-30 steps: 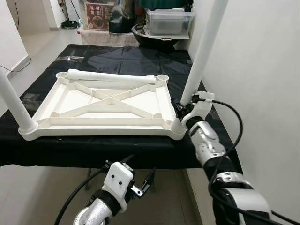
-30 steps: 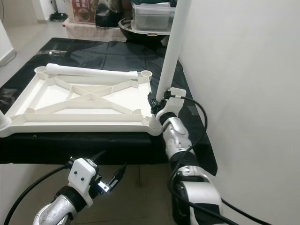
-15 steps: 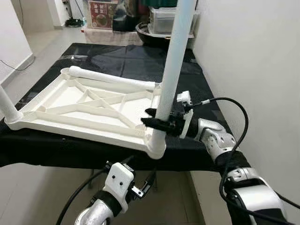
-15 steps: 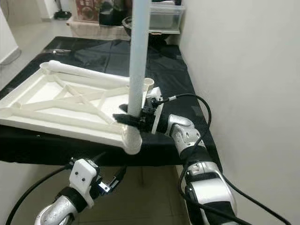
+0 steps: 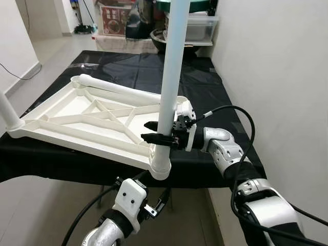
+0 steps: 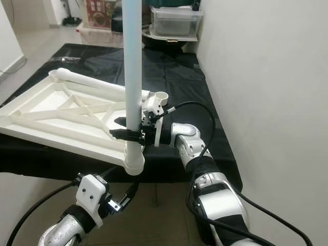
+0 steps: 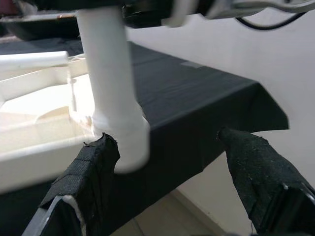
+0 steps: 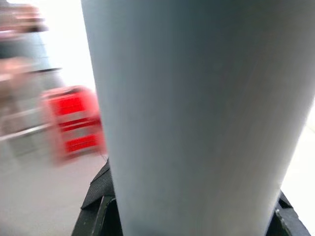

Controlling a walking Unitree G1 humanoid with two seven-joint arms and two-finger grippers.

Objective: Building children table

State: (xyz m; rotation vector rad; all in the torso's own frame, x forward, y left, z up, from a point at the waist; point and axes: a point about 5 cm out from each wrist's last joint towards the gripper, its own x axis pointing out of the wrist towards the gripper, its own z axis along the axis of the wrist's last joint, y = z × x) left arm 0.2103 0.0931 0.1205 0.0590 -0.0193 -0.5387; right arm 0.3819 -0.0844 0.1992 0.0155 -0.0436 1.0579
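Hanging lowest and nearest, below the black-covered table's (image 5: pixel 61 164) edge, the left gripper (image 5: pixel 154 202) is idle, fingers spread apart around nothing. Just above, the right gripper (image 5: pixel 156 132) is clenched around the upright white leg (image 5: pixel 169 77) standing in the near corner socket of the upturned white tabletop (image 5: pixel 66 110). A loose leg (image 5: pixel 120 91) lies along the tabletop's far rim. Behind sit storage boxes (image 6: pixel 171 23).

No legible text; red box (image 5: pixel 114 11) print too blurry.
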